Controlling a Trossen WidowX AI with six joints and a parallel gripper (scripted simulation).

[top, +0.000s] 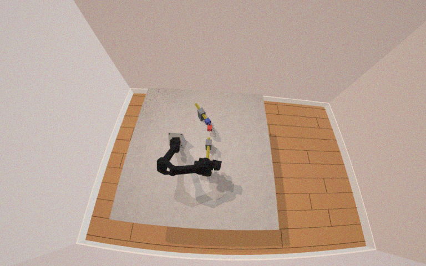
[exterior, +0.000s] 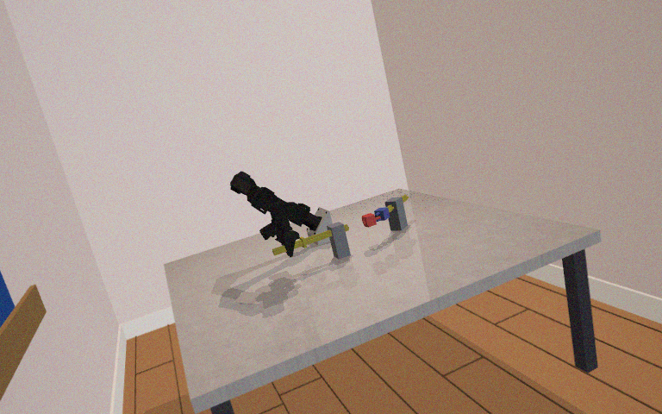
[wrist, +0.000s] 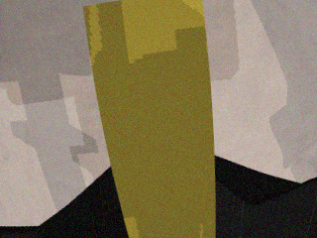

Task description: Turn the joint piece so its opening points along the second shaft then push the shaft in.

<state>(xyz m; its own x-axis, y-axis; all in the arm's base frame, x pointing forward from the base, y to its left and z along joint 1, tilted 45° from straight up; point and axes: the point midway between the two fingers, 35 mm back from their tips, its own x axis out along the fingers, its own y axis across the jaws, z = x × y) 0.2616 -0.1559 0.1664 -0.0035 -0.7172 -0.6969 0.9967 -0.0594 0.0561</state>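
Note:
The second shaft (top: 207,152) (exterior: 315,239) (wrist: 156,124) is yellow and runs through its grey block (top: 208,143) (exterior: 340,242), with a short end out on the far side. My gripper (exterior: 291,247) is shut on this shaft near its rear part; in the top view the fingers are hidden under the arm. The red joint piece (top: 209,127) (exterior: 369,220) hangs on the blue hinge part (top: 207,121) (exterior: 382,213) at the end of the first shaft (top: 196,105) (exterior: 405,197). A gap separates the second shaft's tip from the red piece. The red opening's exact direction is too small to tell.
The first shaft's grey block (top: 201,113) (exterior: 397,215) stands towards the back of the grey table (top: 244,194) (exterior: 464,254). The arm's base plate (top: 174,136) (exterior: 321,215) lies to the left of the second block in the top view.

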